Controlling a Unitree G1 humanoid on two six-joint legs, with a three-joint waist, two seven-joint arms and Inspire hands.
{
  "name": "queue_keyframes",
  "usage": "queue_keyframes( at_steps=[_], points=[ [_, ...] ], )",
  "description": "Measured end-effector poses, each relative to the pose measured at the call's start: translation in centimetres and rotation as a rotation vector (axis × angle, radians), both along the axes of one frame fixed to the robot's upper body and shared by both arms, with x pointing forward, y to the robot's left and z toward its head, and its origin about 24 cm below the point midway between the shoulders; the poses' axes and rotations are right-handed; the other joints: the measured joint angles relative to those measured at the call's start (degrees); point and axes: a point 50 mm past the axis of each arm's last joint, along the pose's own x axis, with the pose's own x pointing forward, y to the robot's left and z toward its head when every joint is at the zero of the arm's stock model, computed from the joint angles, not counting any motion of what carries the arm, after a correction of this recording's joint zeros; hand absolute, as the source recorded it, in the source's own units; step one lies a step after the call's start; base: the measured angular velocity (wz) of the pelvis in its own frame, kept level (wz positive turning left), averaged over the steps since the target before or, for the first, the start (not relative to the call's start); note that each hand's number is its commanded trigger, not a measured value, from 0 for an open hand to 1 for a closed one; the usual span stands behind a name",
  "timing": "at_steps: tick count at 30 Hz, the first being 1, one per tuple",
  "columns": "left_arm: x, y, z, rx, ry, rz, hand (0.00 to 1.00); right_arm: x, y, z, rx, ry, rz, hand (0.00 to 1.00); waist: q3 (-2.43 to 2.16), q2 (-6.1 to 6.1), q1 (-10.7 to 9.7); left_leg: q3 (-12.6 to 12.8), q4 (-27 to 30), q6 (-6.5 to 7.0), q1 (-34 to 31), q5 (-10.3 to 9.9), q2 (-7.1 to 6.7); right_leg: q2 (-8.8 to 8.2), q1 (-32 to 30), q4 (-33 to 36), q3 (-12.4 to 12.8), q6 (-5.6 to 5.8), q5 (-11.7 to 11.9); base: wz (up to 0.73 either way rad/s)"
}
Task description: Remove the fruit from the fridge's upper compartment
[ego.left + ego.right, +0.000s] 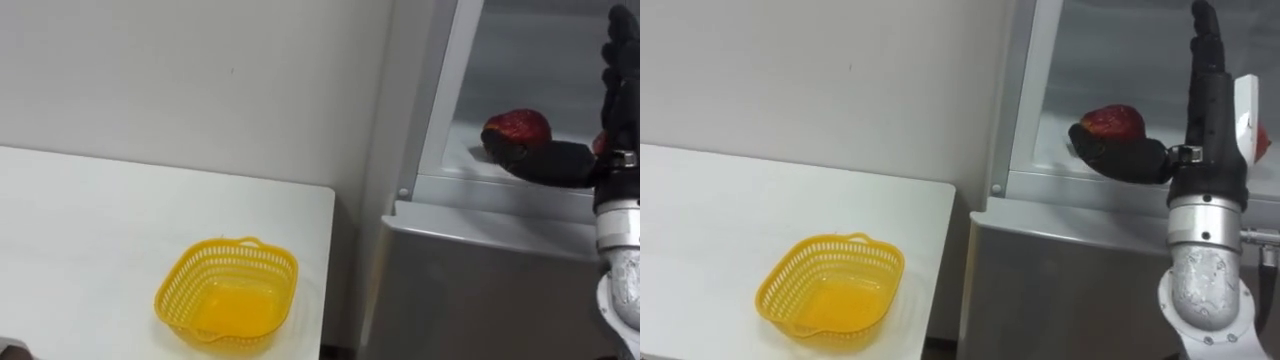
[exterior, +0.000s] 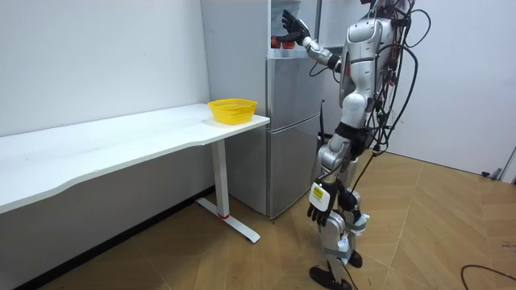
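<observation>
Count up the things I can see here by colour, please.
Red: 1, the fruit
Yellow: 1, the basket
White: 1, the table
Grey: 1, the fridge
Total: 4
A red patch beside the right hand is too hidden to count.

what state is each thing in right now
upper fridge: open
lower fridge door: shut
red fruit: lying inside the upper fridge
yellow basket: upright on the white table, empty
right hand: open, fingers straight up, thumb reaching to the red fruit
left hand: hanging low at the robot's side
</observation>
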Motion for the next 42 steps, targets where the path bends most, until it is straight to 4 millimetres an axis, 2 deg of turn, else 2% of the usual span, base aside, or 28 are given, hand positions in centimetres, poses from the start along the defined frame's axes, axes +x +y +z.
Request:
queue_keyframes(
  at_steps=[7,12,22,36,42],
  points=[
    [0.1,0.0,0.0,-0.002,-0.001,0.001,0.00,0.5,-0.1,-0.6,-0.017,0.054,0.021,0.00,0.03,0.04,-0.18,-0.29,0.08,0.01,-0.16,0.00,-0.13,-0.19,-0.11,0.04,-0.54,0.00,0.00,0.01],
    [0.3,0.1,0.1,0.006,-0.012,-0.002,0.00,2.2,-0.7,-0.2,-0.036,0.113,0.020,0.00,-0.01,-0.04,-0.25,-0.48,0.12,0.15,-1.03,0.22,-0.35,-0.61,-0.76,0.10,-0.92,0.00,0.00,0.02],
    [0.3,0.3,0.1,0.016,-0.012,-0.004,0.00,3.2,-1.7,0.0,-0.050,0.166,0.004,0.00,-0.01,-0.32,-0.11,-0.82,0.00,0.22,-1.29,0.27,-0.53,-0.70,-0.88,-0.02,-1.23,0.02,0.00,0.01],
    [0.4,0.3,0.3,0.018,-0.026,-0.005,0.00,3.4,-2.1,-0.1,-0.093,0.215,0.012,0.00,-0.01,-0.74,0.19,-1.02,0.01,0.25,-1.21,0.29,-0.57,-0.72,-0.79,-0.02,-1.21,0.04,0.01,0.00],
    [0.2,0.5,0.4,0.023,-0.018,0.001,0.00,3.8,-2.3,-0.4,-0.046,0.255,0.042,0.00,0.08,-1.08,-0.05,-1.00,0.09,0.26,-1.26,0.29,-0.57,-0.75,-0.80,0.01,-1.16,0.04,0.01,0.00]
  ],
)
